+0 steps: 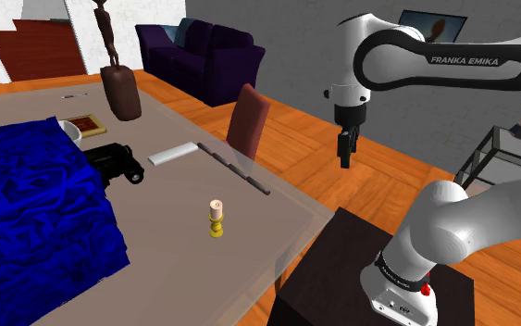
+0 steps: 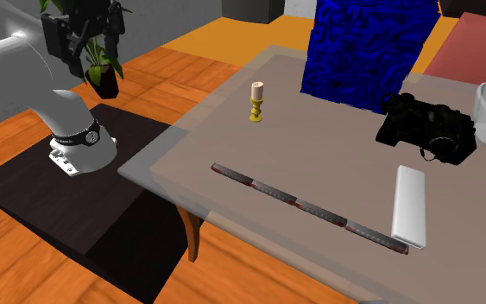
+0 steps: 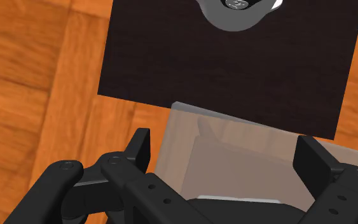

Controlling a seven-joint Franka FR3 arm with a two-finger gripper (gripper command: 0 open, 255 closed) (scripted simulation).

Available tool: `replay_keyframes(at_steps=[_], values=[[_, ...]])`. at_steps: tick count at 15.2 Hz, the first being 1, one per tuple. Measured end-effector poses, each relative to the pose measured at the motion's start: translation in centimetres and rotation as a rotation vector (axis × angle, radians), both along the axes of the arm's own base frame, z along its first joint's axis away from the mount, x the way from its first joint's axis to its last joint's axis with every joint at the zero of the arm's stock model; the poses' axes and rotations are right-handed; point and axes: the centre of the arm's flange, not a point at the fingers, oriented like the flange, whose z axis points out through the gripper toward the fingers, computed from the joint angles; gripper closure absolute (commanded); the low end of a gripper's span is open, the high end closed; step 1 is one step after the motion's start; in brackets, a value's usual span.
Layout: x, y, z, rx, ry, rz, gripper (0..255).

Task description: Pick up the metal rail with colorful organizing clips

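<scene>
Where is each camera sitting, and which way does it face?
Shoulder view: behind the stand, looking down across the table; arm and gripper show, over the floor beside it.
Second exterior view: off the table's rail-side edge, looking down over the rail; the arm's base shows at its left.
Wrist view: on the hand, looking down at stand and table corner; open fingers show.
Shared: both exterior views hold rail and candle.

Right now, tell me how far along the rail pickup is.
Done: nothing yet; the rail lies flat on the table, close to its edge. In hand: the tool hangs in the air, open and empty, well away from the rail. Left: move over the rail, lower, close on it and lift.
</scene>
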Motion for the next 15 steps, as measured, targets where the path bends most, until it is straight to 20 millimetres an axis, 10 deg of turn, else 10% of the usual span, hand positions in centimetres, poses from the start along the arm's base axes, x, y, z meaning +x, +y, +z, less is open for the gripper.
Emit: replay_keyframes(at_steps=[15], values=[[11.9,1.9,-9.2,0.006,-0.131,-0.092,0]])
